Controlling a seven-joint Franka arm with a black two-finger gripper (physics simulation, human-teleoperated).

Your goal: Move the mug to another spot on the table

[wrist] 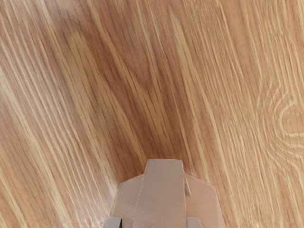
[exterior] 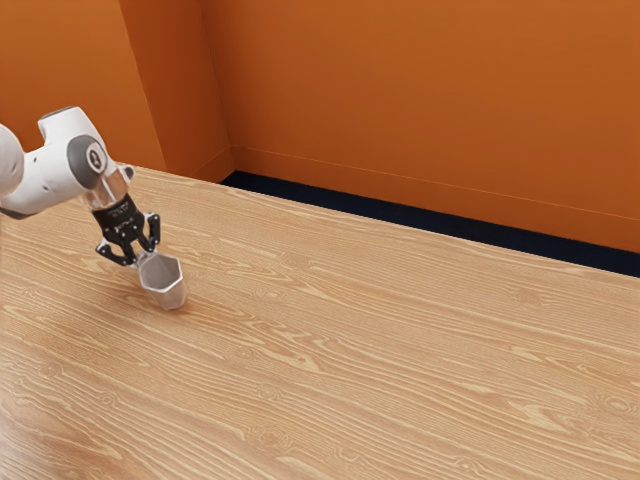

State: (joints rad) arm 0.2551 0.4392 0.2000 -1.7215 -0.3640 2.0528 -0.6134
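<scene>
Looks like the gripper (exterior: 135, 258) is pinching the mug (exterior: 163, 281) by its rim, tilted just over the table (exterior: 400, 330). It's grabbed, but not set down anywhere new yet.

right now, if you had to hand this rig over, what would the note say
Pincer: shut on the mug at its rim, as far as the exterior view shows.
Mug: grey, tilted in line with the pincer, toward the exterior view's left on the table. I cannot tell whether its base touches the wood.
Done: the grasp.
Left: carry it to another spot, set it down, release.
</scene>
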